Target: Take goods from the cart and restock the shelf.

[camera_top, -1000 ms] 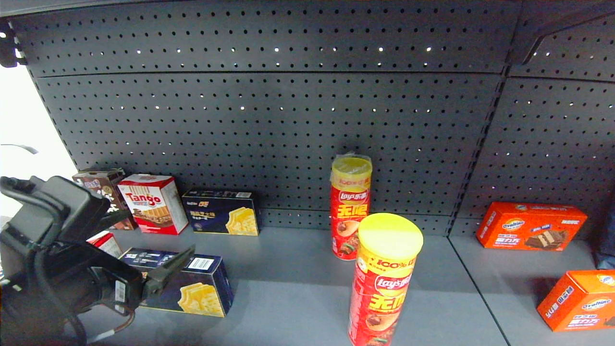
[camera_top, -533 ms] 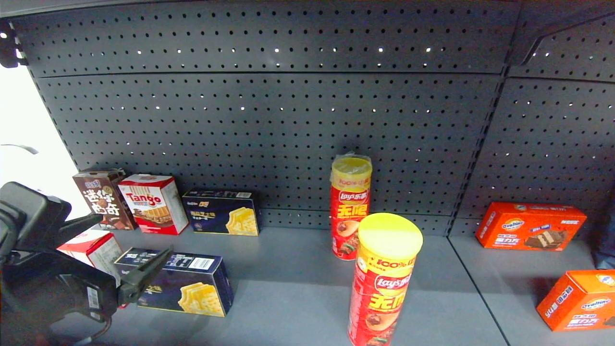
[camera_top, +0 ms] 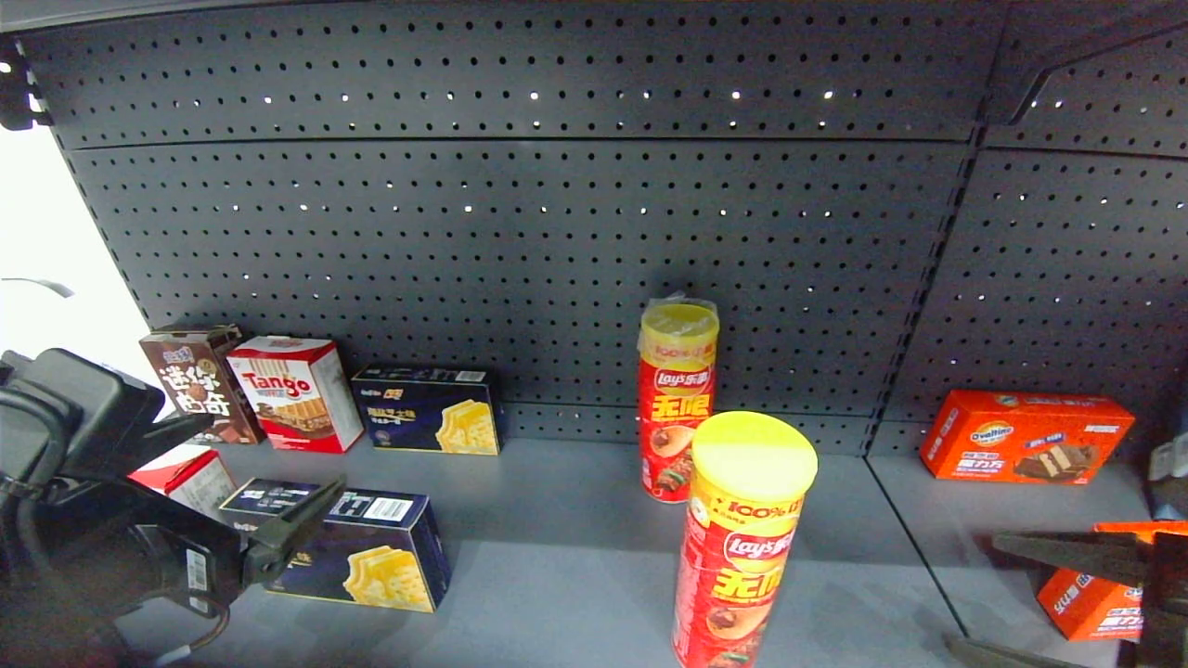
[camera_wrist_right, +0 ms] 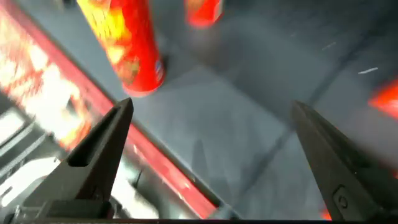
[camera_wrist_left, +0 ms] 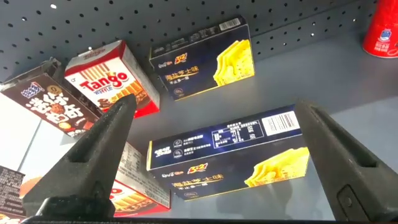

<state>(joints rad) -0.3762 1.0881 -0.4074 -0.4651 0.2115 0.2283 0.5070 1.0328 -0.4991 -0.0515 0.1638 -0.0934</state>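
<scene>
Shelf (camera_top: 575, 520), two chip cans (camera_top: 677, 399), two navy boxes (camera_top: 427, 408)

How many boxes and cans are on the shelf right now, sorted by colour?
Red cans: 2
Navy boxes: 2
Orange boxes: 2
Red-and-white boxes: 2
Brown boxes: 2
Total: 10
</scene>
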